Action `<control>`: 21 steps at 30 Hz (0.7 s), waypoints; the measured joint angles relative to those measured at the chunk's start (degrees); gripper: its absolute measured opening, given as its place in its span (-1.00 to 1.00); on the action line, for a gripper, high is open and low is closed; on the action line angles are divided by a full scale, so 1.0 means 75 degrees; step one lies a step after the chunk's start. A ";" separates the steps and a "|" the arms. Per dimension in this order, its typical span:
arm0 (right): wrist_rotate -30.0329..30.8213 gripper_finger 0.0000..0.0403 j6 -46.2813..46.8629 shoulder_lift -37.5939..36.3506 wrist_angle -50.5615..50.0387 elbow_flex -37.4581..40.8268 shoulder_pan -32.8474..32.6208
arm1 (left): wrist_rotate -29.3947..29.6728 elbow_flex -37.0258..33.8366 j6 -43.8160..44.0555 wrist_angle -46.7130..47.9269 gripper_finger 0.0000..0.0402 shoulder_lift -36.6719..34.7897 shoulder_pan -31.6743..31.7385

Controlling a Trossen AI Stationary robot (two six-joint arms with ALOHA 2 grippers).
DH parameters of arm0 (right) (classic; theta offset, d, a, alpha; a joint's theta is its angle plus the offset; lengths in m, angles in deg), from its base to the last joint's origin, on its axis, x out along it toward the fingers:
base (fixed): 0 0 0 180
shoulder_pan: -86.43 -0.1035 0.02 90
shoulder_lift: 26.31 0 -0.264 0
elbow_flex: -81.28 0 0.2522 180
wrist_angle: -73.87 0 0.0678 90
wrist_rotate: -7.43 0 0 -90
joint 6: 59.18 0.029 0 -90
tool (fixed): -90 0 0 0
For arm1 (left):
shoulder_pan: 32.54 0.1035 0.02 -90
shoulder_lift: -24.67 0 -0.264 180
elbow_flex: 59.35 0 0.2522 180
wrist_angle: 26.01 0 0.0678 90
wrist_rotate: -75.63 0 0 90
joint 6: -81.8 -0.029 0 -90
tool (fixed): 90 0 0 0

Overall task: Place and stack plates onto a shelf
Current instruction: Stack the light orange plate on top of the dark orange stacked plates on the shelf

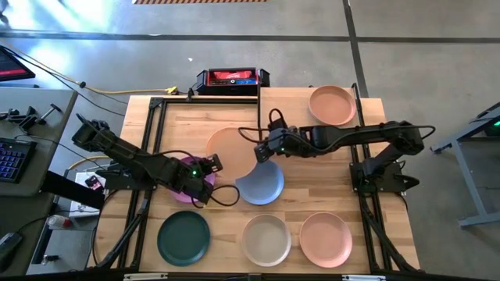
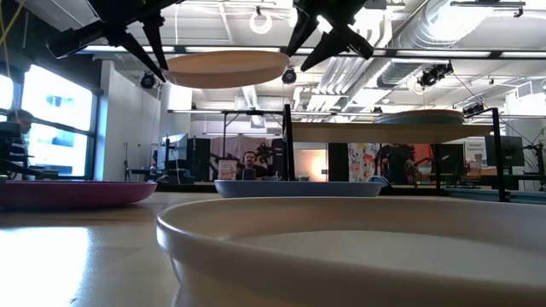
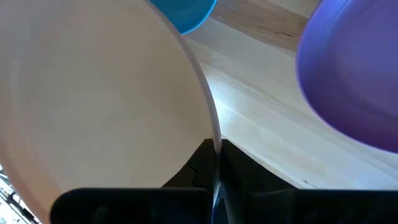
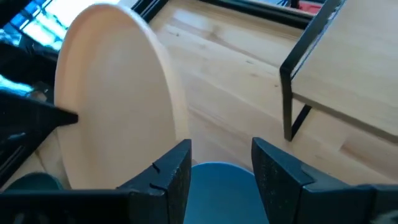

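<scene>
Red-and-black case (image 1: pixel 232 78) beyond the table's far edge, keyboard (image 1: pixel 11 161) (blue-lit) on a grey side desk (image 1: pixel 31 133)

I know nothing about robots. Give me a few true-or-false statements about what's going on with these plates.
1. The left gripper holds the beige plate by its rim, lifted off the table. True.
2. The right gripper is clamped on the blue plate. False: it is open and holds nothing, next to the lifted plate, with the blue plate lying on the table below.
3. A peach plate lies on the shelf. True.
4. The dark green plate is stacked on the purple plate. False: the two lie apart on the table, each on its own.
</scene>
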 joint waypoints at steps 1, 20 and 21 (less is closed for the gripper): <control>0.0071 -0.26 0.0058 -0.0014 0.0033 0.0002 0.0017 | -0.0003 0.0000 0.0010 0.0003 -0.99 0.0000 -0.0006; -0.0215 -0.26 -0.0343 0.0085 -0.0270 -0.0632 0.0022 | 0.0735 0.0000 -0.0042 -0.0295 -0.99 0.0003 0.0268; -0.0252 -0.26 -0.0344 0.0114 -0.0247 -0.0632 0.0020 | 0.0785 0.0000 -0.0084 -0.0435 -0.99 0.0003 0.0268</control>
